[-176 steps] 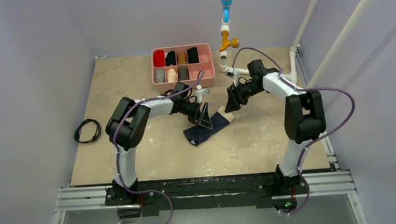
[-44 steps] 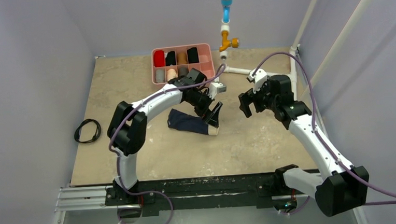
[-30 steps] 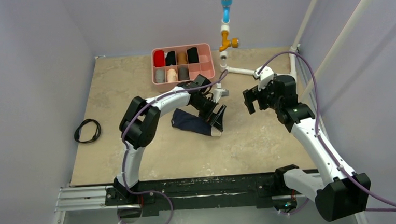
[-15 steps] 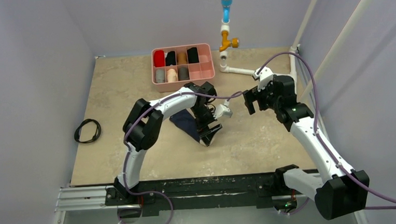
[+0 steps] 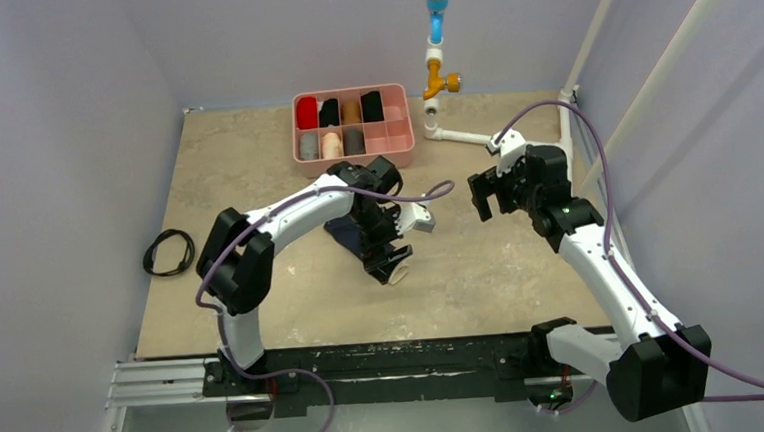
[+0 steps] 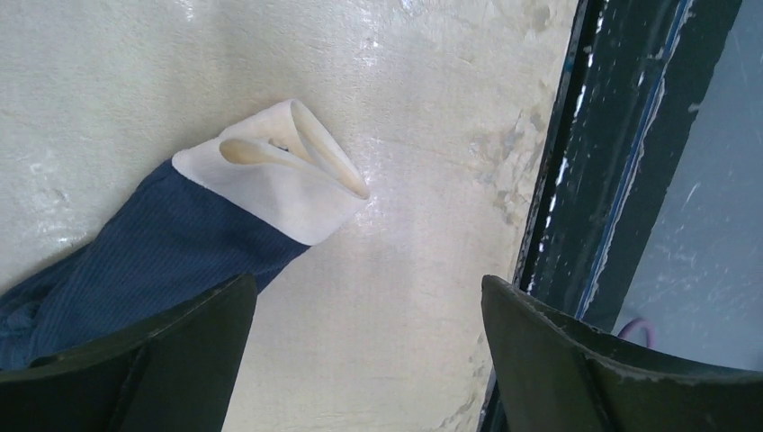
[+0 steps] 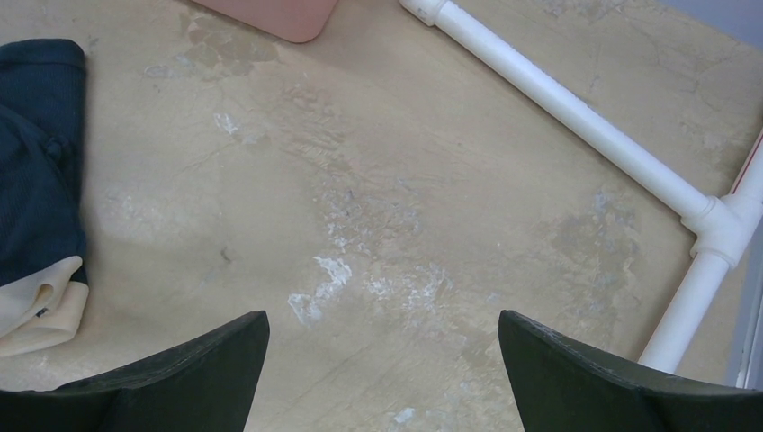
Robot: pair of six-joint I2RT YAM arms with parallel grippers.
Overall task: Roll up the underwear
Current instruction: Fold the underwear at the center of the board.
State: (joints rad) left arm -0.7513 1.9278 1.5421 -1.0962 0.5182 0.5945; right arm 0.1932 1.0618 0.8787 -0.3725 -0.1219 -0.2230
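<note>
The underwear point(image 5: 344, 228) is a folded navy strip lying on the table, mostly hidden under my left wrist in the top view. Its cream band point(image 5: 399, 275) points toward the near edge. In the left wrist view the navy cloth point(image 6: 135, 261) runs under the left finger, and the looped cream band point(image 6: 279, 180) lies just ahead of the jaws. My left gripper point(image 6: 367, 297) point(image 5: 389, 263) is open, with only bare table between its fingers. My right gripper point(image 7: 382, 319) point(image 5: 485, 195) hovers open to the right, apart from the underwear point(image 7: 36, 162).
A pink divided tray point(image 5: 355, 162) holding several fabric rolls stands at the back. A white pipe point(image 7: 576, 108) runs along the back right. A black cable point(image 5: 169, 253) lies at the left. The dark front rail point(image 6: 612, 180) borders the table's near edge.
My left gripper has swung from pointing right to pointing at the near edge and moved nearer. The underwear turned with it, its cream band now toward the near side. The right arm has moved up and to the right.
</note>
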